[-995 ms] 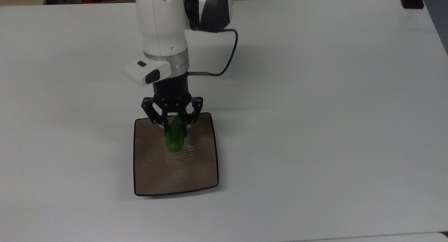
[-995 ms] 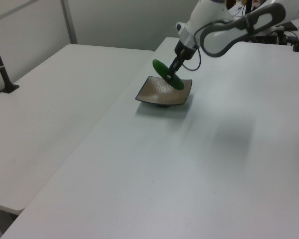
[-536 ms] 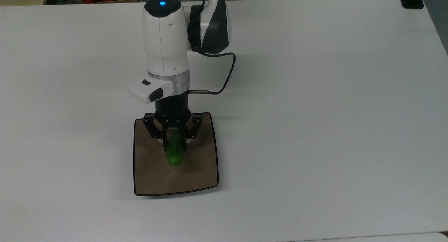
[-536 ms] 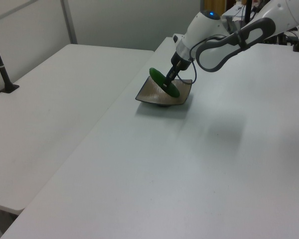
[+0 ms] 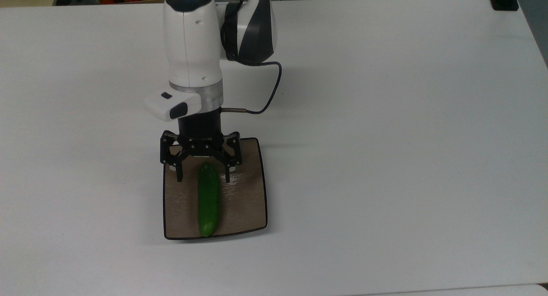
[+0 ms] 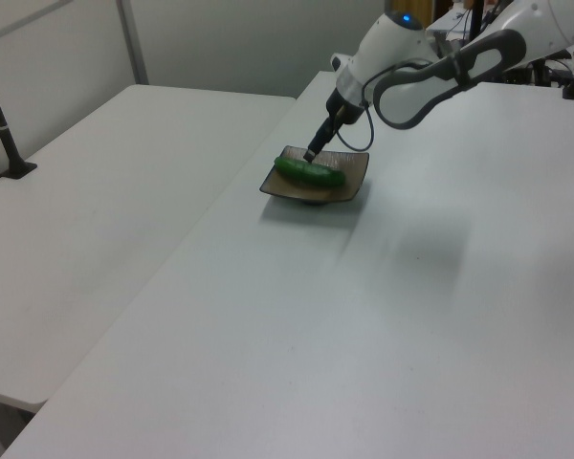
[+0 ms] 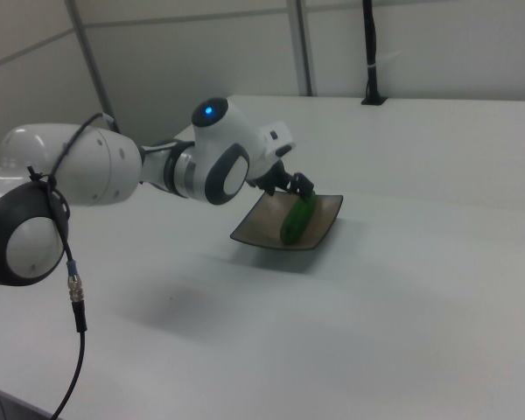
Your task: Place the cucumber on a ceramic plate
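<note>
Gripper [image 5: 201, 171]: fingers spread wide apart, holding nothing; it hangs over the plate's far edge in the top view, its fingertips [image 5: 178, 174] straddling the cucumber's upper end without gripping it.
Cucumber [image 5: 208, 198]: lies flat on the plate, lengthwise from near the gripper down to the plate's lower rim in the top view; in the left view [image 6: 309, 173] it runs across the plate's middle.
Cucumber's near end: sits just at or slightly over the lower rim in the top view; whether it overhangs cannot be told.
Ceramic plate [image 5: 248, 201]: square, tan-brown with a black rim, resting on the table; in the right view [image 7: 255, 229] it appears raised on a small foot.
Table [image 5: 385, 116]: white, with the plate toward the top view's lower left.
Arm [image 5: 192, 43]: white body rising above the plate, with a blue light on its top.
Step in hand: release, judged complete, since the cucumber is free of the fingers and borne by the plate.
Next move: a straight lift of the gripper clear of the plate, keeping the fingers wide so that neither tip brushes the cucumber and rolls it toward the rim.
</note>
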